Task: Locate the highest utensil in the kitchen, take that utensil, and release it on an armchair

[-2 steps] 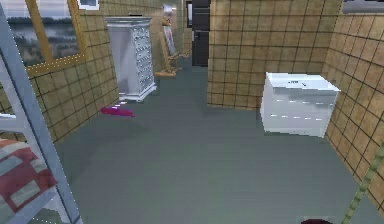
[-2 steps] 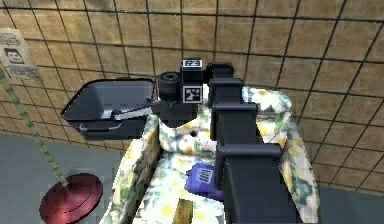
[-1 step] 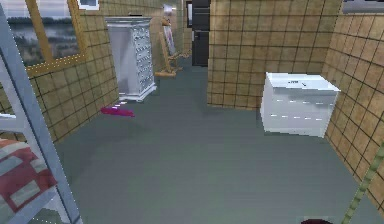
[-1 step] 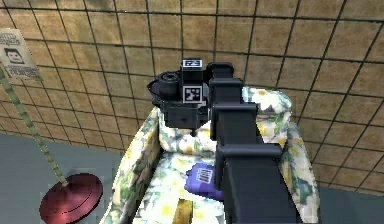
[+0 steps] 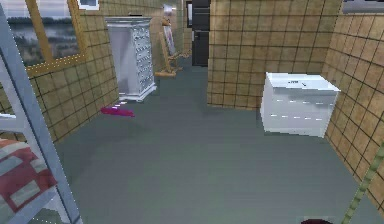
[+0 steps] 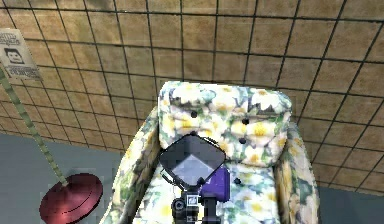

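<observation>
From where I stand, the flowered armchair [image 6: 225,120] backs onto the tiled wall, and down on its seat sits a grey diamond-shaped thing [image 6: 192,163] with a dark rim, one corner pointing to twelve o'clock. A purple piece [image 6: 217,187] touches it at about four o'clock. Taken together the two run on a slant from ten o'clock down to four, though I can't make out a clear handle or tell which end leads, nor whether this is the utensil at all. The grey face looks flat and dull, the purple part smaller and angular. The gripper [image 6: 190,205] comes up at six o'clock, right under the grey shape, with the seat cushion behind it, so I cannot tell whether it has hold of anything or has let go. At eight o'clock from the chair a dark red round thing [image 6: 70,197] rests on the floor with a green cord [image 6: 30,115] running up from it toward a sheet of paper [image 6: 15,50] on the wall. The forward view takes in another stretch of the room: a tall white dresser [image 5: 133,58] at eleven o'clock, a low white cabinet [image 5: 298,103] at two o'clock, and a pink thing [image 5: 117,111] on the grey floor [image 5: 190,150] just beside the dresser.
</observation>
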Robot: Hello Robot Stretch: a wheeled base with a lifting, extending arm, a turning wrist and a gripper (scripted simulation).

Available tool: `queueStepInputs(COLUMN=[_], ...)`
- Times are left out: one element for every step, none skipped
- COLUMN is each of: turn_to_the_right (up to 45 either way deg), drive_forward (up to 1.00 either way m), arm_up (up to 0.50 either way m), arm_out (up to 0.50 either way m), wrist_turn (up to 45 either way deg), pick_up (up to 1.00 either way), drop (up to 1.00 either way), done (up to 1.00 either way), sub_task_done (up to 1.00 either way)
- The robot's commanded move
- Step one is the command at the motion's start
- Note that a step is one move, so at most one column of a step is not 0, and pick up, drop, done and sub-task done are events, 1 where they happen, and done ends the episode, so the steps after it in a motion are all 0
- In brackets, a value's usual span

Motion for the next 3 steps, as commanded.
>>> queueStepInputs(turn_to_the_right=[0.0,0.0,0.0], drive_forward=[0.0,0.0,0.0], arm_up=[-0.32,0.0,0.1], arm_out=[0.0,0.0,0.0], wrist_turn=[0.0,0.0,0.0], pick_up=[0.0,0.0,0.0], drop=[0.0,1.0,0.0], done=[0.0,0.0,0.0], sub_task_done=[0.0,0.0,0.0])
